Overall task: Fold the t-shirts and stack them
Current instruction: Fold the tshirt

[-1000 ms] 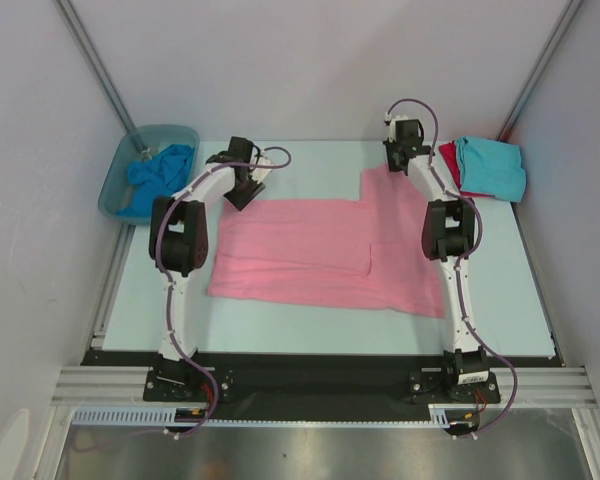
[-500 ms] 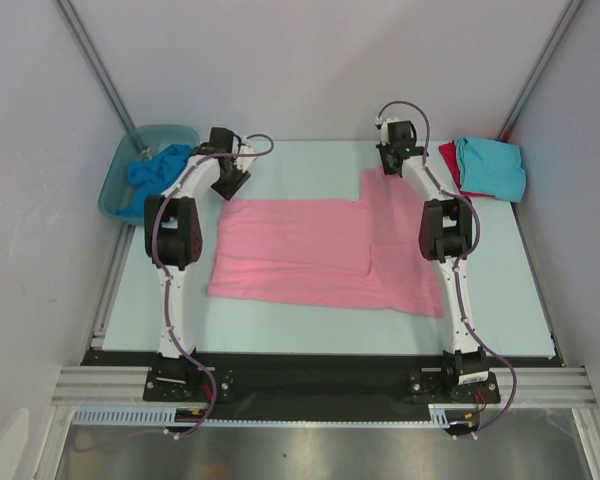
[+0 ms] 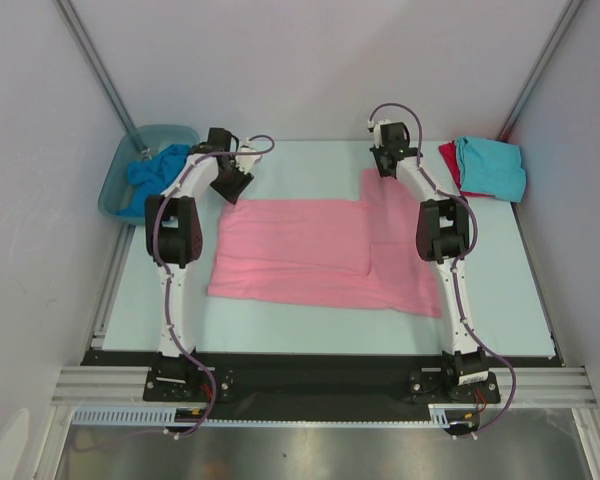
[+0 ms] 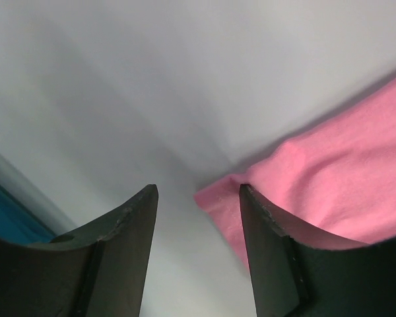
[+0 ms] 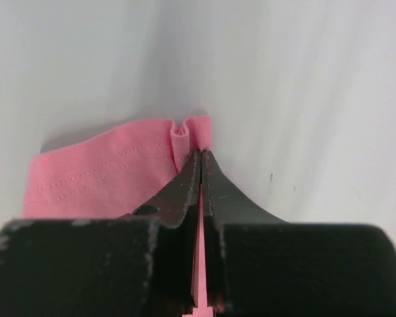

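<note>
Right gripper (image 5: 201, 153) is pinched tight on the far right corner of the light pink t-shirt (image 3: 300, 245), with a small pucker of hem bunched just ahead of its tips. Over at the shirt's far left corner the left gripper (image 4: 198, 191) hangs with its jaws apart. The pink edge lies below and between the two fingers, and nothing is caught in them.

The pink shirt lies spread across the middle of the pale table (image 3: 320, 155), smooth and mostly flat. Its outline is stepped: the right part reaches farther back than the left, and a folded edge shows right of centre. Two rows of stitching run along the hem near the gripped corner.

At the far right corner, a folded turquoise tee (image 3: 492, 165) sits on a red tee (image 3: 447, 160). A brighter blue tee (image 3: 158, 172) lies crumpled in the plastic tub (image 3: 115, 188) at far left.
</note>
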Available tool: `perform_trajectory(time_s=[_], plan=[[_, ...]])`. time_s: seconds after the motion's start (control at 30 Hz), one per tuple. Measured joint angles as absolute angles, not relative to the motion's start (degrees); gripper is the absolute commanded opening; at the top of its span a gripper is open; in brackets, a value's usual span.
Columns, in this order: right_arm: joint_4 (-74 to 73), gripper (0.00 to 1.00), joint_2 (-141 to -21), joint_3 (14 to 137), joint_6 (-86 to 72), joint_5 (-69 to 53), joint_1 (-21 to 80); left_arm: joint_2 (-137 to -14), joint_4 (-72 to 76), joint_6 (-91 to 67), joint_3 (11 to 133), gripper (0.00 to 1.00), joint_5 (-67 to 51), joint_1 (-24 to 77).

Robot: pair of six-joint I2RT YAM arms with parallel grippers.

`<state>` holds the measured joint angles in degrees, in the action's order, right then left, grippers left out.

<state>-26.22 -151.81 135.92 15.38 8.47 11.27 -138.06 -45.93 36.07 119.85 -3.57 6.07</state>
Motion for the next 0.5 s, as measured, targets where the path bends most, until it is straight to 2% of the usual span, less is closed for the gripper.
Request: perform_trajectory(time_s=[0.3, 0.4, 0.47, 0.5], plan=[[-26.2, 0.00, -151.5, 135.4, 16.3, 8.8, 11.5, -141.4, -49.0, 36.0, 125.2, 0.56, -7.2, 5.0], [-26.2, 0.00, -151.3, 135.0, 16.6, 9.0, 11.7, -141.6, -49.3, 35.8, 125.4, 0.50, -7.9, 4.8], [-26.3, 0.00, -151.1, 134.7, 16.7, 9.2, 11.8, -141.6, -49.6, 35.4, 125.4, 0.41, -8.3, 4.7], [-26.3, 0.00, -151.0, 134.6, 16.8, 9.2, 11.9, -141.6, -49.8, 35.4, 125.5, 0.29, -8.3, 4.7]])
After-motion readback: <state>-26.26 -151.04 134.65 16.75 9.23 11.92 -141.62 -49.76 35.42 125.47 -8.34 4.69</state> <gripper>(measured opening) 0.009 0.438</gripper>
